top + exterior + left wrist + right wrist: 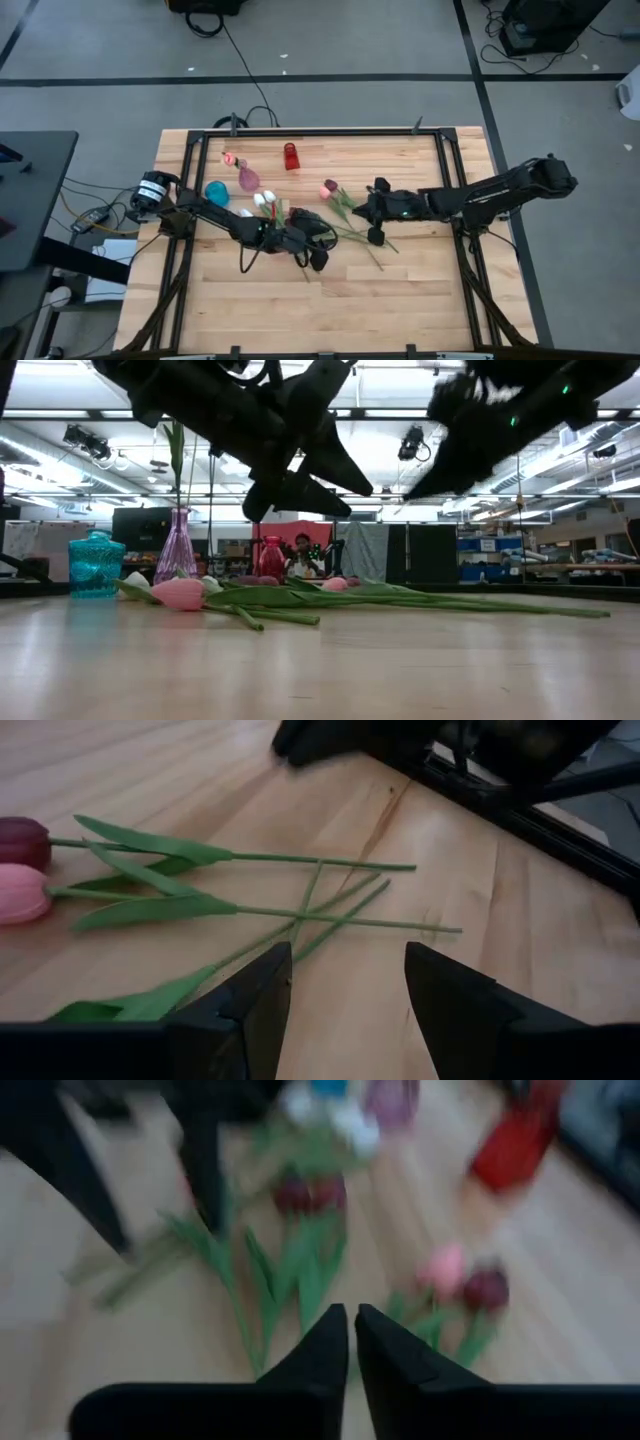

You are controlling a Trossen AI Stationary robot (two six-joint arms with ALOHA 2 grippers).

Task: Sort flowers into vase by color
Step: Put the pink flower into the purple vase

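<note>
Several tulips lie flat in a loose bunch mid-table: white heads (265, 204), a pink head (327, 189) beside a maroon one (334, 184), and green stems (352, 232) that cross. A pink vase (248, 178) holds one stem with a pink head (229, 158). My left gripper (318, 259) hangs open above the stems' free ends (345, 915); nothing is between its fingers. My right gripper (350, 1325) hovers over the bunch from the table's right side (375, 237). Its fingers are all but together, with nothing in them.
A red vase (291, 156) stands at the back of the table and a teal jar (217, 192) at the left. Black frame rails (455, 180) run along the table's sides. Bare wood (330, 310) lies toward the near edge. A person (300, 550) is in the room beyond.
</note>
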